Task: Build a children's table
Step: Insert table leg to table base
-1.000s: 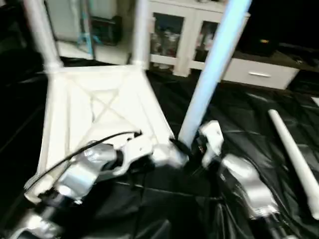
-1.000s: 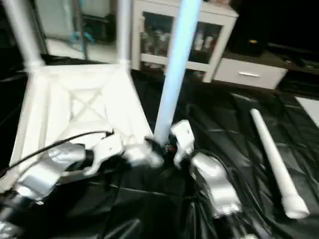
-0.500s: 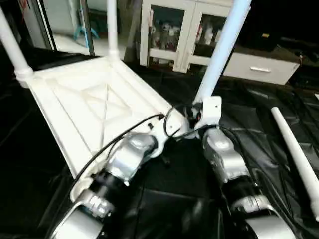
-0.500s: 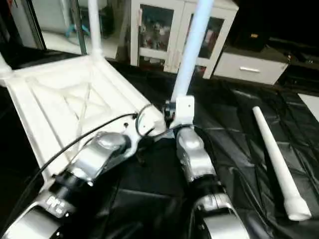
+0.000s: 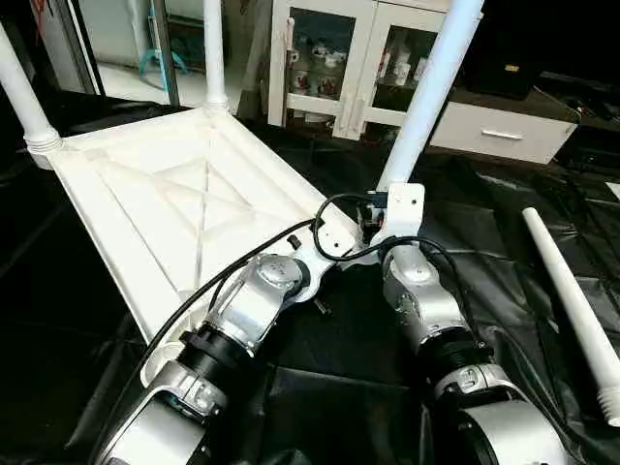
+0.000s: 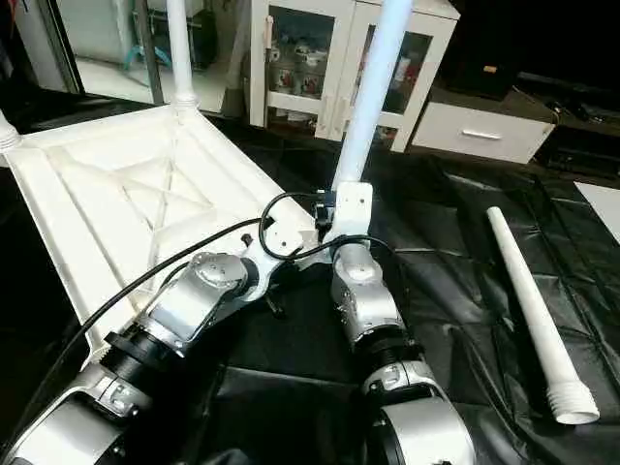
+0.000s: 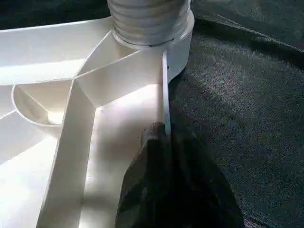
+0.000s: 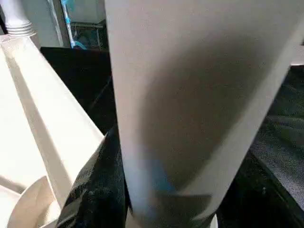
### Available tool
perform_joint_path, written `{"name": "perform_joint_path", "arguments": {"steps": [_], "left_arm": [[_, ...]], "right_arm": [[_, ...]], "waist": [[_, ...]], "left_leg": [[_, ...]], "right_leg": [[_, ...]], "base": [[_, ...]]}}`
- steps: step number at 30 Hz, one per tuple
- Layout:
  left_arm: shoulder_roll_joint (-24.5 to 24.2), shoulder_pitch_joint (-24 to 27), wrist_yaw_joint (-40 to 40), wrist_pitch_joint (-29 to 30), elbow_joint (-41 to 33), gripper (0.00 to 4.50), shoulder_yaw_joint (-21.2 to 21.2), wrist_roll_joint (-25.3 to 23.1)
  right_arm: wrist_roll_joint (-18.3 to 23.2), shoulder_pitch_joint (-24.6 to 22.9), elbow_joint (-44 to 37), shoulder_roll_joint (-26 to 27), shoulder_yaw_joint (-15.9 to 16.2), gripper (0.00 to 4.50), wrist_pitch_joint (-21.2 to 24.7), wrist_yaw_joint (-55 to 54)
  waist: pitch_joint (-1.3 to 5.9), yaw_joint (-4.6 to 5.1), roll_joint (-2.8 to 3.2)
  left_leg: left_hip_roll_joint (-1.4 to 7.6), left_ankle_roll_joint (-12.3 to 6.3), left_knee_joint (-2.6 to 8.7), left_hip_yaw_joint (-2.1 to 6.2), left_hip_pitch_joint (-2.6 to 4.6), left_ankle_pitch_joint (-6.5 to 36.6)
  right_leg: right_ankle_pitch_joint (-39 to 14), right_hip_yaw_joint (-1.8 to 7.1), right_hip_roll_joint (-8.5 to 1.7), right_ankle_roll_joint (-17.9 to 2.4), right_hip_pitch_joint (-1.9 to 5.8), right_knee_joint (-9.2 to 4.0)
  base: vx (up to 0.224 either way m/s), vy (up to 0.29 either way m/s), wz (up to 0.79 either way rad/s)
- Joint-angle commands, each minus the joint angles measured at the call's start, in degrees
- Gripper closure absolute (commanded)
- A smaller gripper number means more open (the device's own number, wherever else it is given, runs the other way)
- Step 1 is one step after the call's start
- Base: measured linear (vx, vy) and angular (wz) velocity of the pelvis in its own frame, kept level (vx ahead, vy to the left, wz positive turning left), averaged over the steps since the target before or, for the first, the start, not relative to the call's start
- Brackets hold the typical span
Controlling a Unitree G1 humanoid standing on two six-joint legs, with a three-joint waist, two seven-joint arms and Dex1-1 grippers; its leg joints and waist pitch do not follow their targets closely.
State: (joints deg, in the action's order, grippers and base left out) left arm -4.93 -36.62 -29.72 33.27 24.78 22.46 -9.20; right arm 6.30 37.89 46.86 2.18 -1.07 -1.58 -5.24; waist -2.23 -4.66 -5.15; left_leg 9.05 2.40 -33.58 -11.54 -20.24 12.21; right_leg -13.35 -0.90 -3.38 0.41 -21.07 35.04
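Left end effector (image 7: 164,156) pinches rim of white ribbed plastic table top (image 5: 174,208); right end effector (image 5: 387,221) clamps long tapered white tube leg (image 5: 426,92) low. Light, stiff, slick; grip nr socket.

The table top (image 5: 165,208) lay upside down on the black sheet (image 5: 484,232), its near corner hidden under the left forearm (image 5: 247,305). The three standing legs ran out past the picture's upper and left edges: the far legs (image 5: 213,48) (image 5: 19,87) and the near one (image 5: 426,87), so their tips could not be seen. The near leg's foot and its socket were covered by the right tool's white housing (image 5: 399,208). In the right wrist view that leg (image 8: 190,95) sat close, with the black fingers showing on both sides of it. The cabinet (image 6: 320,58) contents were too small to tell.
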Motion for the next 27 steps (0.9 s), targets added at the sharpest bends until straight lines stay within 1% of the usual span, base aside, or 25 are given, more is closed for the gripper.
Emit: {"name": "perform_joint_path", "arguments": {"steps": [1,2,3,4,5,7,8,9,10,11,12,13,15,16,17,18,20,22,23,24,25,26,27], "left_arm": [[0.0,-2.6,0.7,-2.0,-1.1,4.50,-0.4,-0.8],[0.0,-2.6,0.6,-2.0,-1.0,4.50,-0.3,-0.8],[-0.1,-2.6,0.5,-2.1,-1.0,4.50,-0.3,-0.7],[-0.2,-2.6,0.4,-2.2,-1.0,4.50,-0.3,-0.7],[-0.3,-2.6,0.3,-2.3,-1.0,4.50,-0.3,-0.7],[-0.4,-2.6,0.3,-2.3,-1.0,4.50,-0.3,-0.7],[-0.6,-2.6,0.0,-2.4,-1.1,4.50,-0.3,-0.7],[-1.0,-2.6,-0.5,-2.4,-1.2,4.50,-0.2,-0.6],[-1.1,-2.5,-0.6,-2.4,-1.4,4.50,-0.2,-0.6],[-1.1,-2.4,-0.6,-2.4,-1.5,4.50,-0.2,-0.6],[-1.2,-2.4,-0.7,-2.4,-1.6,4.50,-0.2,-0.6],[-1.2,-2.3,-0.7,-2.4,-1.6,4.50,-0.1,-0.6],[-1.3,-2.2,-0.9,-2.4,-1.7,4.50,-0.1,-0.5],[-1.5,-2.0,-1.1,-2.4,-1.9,4.50,-0.1,-0.4],[-1.6,-2.0,-1.2,-2.5,-1.9,4.50,0.0,-0.3],[-1.7,-1.9,-1.3,-2.4,-2.0,4.50,0.1,-0.2],[-1.9,-1.7,-1.6,-2.5,-2.1,4.50,0.2,-0.2],[-2.2,-1.6,-2.1,-2.6,-2.2,4.50,0.3,-0.1],[-2.5,-1.3,-2.5,-2.7,-2.4,4.50,0.4,0.0],[-2.8,-1.2,-2.9,-2.9,-2.6,4.50,0.5,0.0],[-2.8,-1.1,-3.0,-2.9,-2.6,4.50,0.5,0.0],[-3.7,-0.5,-4.3,-3.3,-3.3,4.50,0.9,0.3],[-5.4,0.7,-6.5,-3.3,-4.3,4.50,1.6,0.5]], "right_arm": [[-0.8,-3.3,6.4,0.0,-0.4,2.63,2.4,0.7],[-0.4,-3.2,6.0,0.0,-0.6,2.28,1.7,1.9],[-0.2,-3.0,5.7,-0.1,-0.7,2.07,1.1,2.5],[-0.1,-2.9,5.6,-0.2,-0.8,1.93,0.9,2.9],[-0.1,-2.5,5.1,-0.5,-0.8,1.93,0.2,3.3],[-0.1,-2.4,5.1,-0.6,-0.8,1.74,0.0,3.3],[-0.1,-2.3,3.9,-0.9,-0.6,1.59,-0.3,4.4],[-0.1,-2.0,2.4,-1.5,-0.1,1.50,-0.6,6.0],[-0.1,-2.1,1.5,-1.7,0.1,1.46,-0.7,6.9],[0.0,-2.1,1.2,-1.8,0.1,1.40,-0.8,7.3],[-0.1,-2.2,0.8,-1.8,0.1,1.29,-0.9,7.5],[-0.1,-2.2,0.5,-1.8,0.1,1.29,-0.9,7.7],[0.1,-2.7,-1.7,-2.1,0.3,1.05,-0.9,9.5],[0.4,-3.4,-4.7,-2.6,0.7,0.98,-0.9,11.4],[0.6,-4.2,-7.5,-3.1,1.2,0.92,-0.8,13.2],[1.0,-4.7,-8.9,-3.3,1.4,0.84,-0.7,14.2],[1.5,-5.9,-11.5,-3.7,1.6,0.62,-0.2,15.9],[2.0,-6.9,-13.8,-4.1,1.9,0.39,0.3,17.3],[2.6,-8.1,-16.3,-4.7,2.1,0.28,1.1,18.4],[3.0,-8.8,-17.7,-5.1,2.1,0.18,1.7,19.1],[3.0,-8.8,-17.8,-5.2,2.1,0.18,1.8,19.1],[3.6,-11.0,-22.2,-6.8,2.1,0.04,4.4,20.9],[3.3,-13.8,-27.1,-10.0,2.8,0.04,8.3,23.3]], "waist": [[2.09,0.37,0.73],[2.10,0.33,0.85],[2.09,0.37,0.84],[2.09,0.37,0.80],[2.08,0.37,0.70],[2.28,0.28,0.80],[2.38,0.20,0.62],[2.40,0.17,0.65],[2.44,0.12,0.64],[2.69,-0.01,0.45],[2.77,-0.10,0.48],[2.57,-0.10,0.36],[2.45,-0.13,0.48],[2.35,-0.13,0.37],[2.33,-0.19,0.38],[2.28,-0.16,0.26],[2.25,-0.11,0.36],[2.27,-0.18,0.25],[2.30,-0.15,0.13],[2.28,-0.31,0.21],[2.27,-0.37,0.21],[2.29,-0.26,-0.07],[2.30,-0.52,0.01]], "left_leg": [[4.61,2.27,4.98,2.27,0.98,10.8],[4.68,2.19,5.01,2.30,1.03,11.0],[4.68,2.15,5.02,2.30,1.03,11.1],[4.68,2.11,5.01,2.27,1.06,11.1],[4.70,2.01,5.04,2.30,1.00,11.2],[4.69,1.94,4.82,2.19,1.03,10.0],[4.68,1.55,4.65,2.19,0.94,7.8],[4.55,0.64,4.44,2.09,0.84,5.8],[4.55,0.15,4.33,2.03,0.77,4.9],[4.41,-1.37,3.90,1.88,0.57,1.8],[4.39,-1.79,3.81,1.83,0.55,0.9],[4.40,-2.62,3.76,1.75,0.47,0.3],[4.47,-2.85,3.89,1.73,0.52,1.6],[4.61,-2.65,3.99,1.77,0.57,3.3],[4.70,-2.55,4.02,1.87,0.57,3.9],[4.75,-2.61,4.03,1.88,0.47,3.6],[4.72,-2.86,4.01,1.91,0.48,3.2],[4.67,-3.16,3.89,1.86,0.51,2.7],[4.66,-3.38,3.89,1.87,0.46,2.3],[4.64,-3.62,3.80,1.84,0.53,2.0],[4.65,-3.73,3.80,1.87,0.51,1.7],[4.58,-4.01,3.79,1.87,0.45,1.3],[4.69,-4.26,3.71,1.92,0.46,0.7]], "right_leg": [[-2.6,2.52,-5.27,-9.4,0.55,-3.96],[-2.8,2.50,-5.32,-9.5,0.51,-3.97],[-2.8,2.48,-5.27,-9.6,0.50,-3.97],[-2.7,2.48,-5.21,-9.6,0.48,-3.97],[-2.7,2.46,-5.24,-9.7,0.56,-3.98],[-1.2,2.47,-5.35,-10.3,0.57,-3.76],[1.5,2.41,-5.25,-10.6,0.83,-3.44],[4.1,2.37,-5.10,-10.9,0.88,-3.13],[5.4,2.38,-5.13,-11.1,0.95,-3.04],[9.5,2.42,-5.13,-11.8,1.15,-2.61],[11.0,2.41,-5.15,-12.2,1.17,-2.49],[12.2,2.38,-5.07,-12.7,1.07,-2.44],[10.4,2.33,-5.12,-13.1,1.02,-2.64],[8.0,2.33,-5.22,-13.2,1.00,-2.86],[6.7,2.34,-5.24,-13.0,1.08,-2.89],[6.5,2.35,-5.27,-12.9,1.10,-2.91],[6.4,2.38,-5.31,-13.0,1.04,-2.92],[6.7,2.41,-5.24,-13.1,1.06,-2.86],[6.9,2.39,-5.26,-13.4,1.11,-2.83],[7.4,2.39,-5.21,-13.4,1.11,-2.82],[7.8,2.39,-5.20,-13.4,1.18,-2.77],[8.2,2.32,-5.08,-13.5,1.20,-2.75],[8.7,2.35,-5.26,-13.4,1.25,-2.63]], "base": [[0.000,0.000,0.00],[0.000,0.000,0.00],[0.000,0.000,0.00],[0.000,0.000,0.00],[0.000,0.000,0.00],[0.000,0.000,0.00],[0.000,0.000,0.00],[0.000,0.000,0.00],[0.000,0.000,0.00],[0.000,0.000,0.00],[0.000,0.000,0.00],[0.000,0.000,0.00],[0.000,0.000,0.00],[0.000,0.000,0.00],[0.000,0.000,0.00],[0.000,0.000,0.00],[0.000,0.000,0.00],[0.000,0.000,0.00],[0.000,0.000,0.00],[0.000,0.000,0.00],[0.000,0.000,0.00],[0.000,0.000,0.00],[0.000,0.000,0.00]]}}
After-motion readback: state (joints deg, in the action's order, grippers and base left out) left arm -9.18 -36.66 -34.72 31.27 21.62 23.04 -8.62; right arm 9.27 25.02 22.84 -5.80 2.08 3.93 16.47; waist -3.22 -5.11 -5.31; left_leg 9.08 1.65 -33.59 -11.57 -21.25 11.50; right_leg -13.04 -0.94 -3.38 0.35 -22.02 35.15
